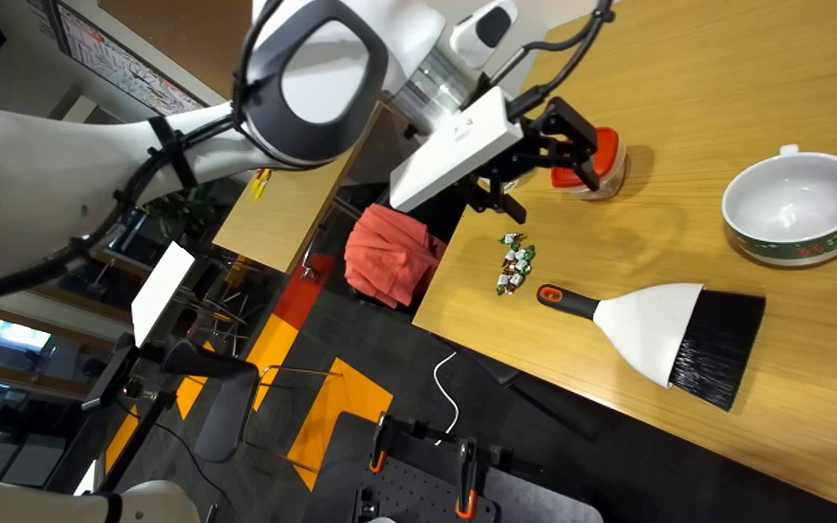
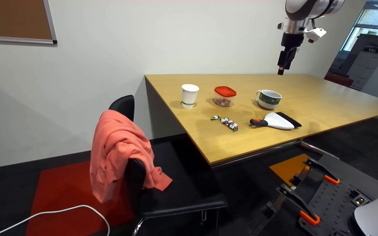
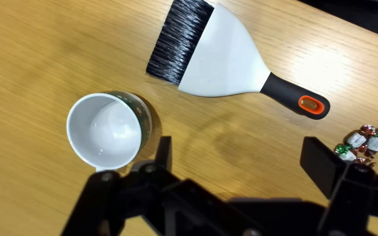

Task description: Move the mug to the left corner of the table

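The mug is a wide, round white vessel with a green patterned band and a side handle. It stands upright on the light tan wooden table (image 1: 694, 87), in both exterior views, as mug (image 1: 796, 200) and mug (image 2: 268, 100). The wrist view shows the mug (image 3: 107, 131) at left, seen from above into its white inside, apart from the fingers. My gripper (image 3: 236, 147) is open with nothing between its fingers. It hangs above the table, also in both exterior views, as gripper (image 1: 555, 195) and gripper (image 2: 281, 69).
A white brush with black bristles (image 2: 278, 121) lies near the front edge. Several wrapped candies (image 2: 230, 124), a red-lidded container (image 2: 224, 96) and a small white cup (image 2: 189, 96) are on the table. A chair with a coral sweater (image 2: 120, 147) stands beside the table's end.
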`<action>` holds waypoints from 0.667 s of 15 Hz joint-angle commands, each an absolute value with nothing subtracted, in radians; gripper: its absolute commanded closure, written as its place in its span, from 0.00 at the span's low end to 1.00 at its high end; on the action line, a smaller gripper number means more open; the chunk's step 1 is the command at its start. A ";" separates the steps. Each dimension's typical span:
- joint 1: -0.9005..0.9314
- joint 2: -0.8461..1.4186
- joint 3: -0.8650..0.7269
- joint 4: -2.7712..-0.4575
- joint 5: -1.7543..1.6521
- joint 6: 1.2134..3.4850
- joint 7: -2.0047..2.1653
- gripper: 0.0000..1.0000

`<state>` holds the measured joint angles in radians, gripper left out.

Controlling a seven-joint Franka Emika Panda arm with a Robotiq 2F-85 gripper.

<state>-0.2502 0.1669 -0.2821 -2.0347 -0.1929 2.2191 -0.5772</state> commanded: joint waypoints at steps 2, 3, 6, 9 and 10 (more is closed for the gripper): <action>-0.304 0.227 -0.260 -1.989 -0.158 2.221 -0.627 0.00; -0.314 0.247 -0.259 -1.976 -0.155 2.221 -0.635 0.00; -0.316 0.252 -0.257 -1.975 -0.156 2.221 -0.635 0.00; -0.313 0.249 -0.252 -1.975 -0.155 2.221 -0.635 0.00; -0.316 0.263 -0.251 -1.962 -0.144 2.220 -0.629 0.00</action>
<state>-0.2976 0.2490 -0.2685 -1.9781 -0.1502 2.2242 -0.6382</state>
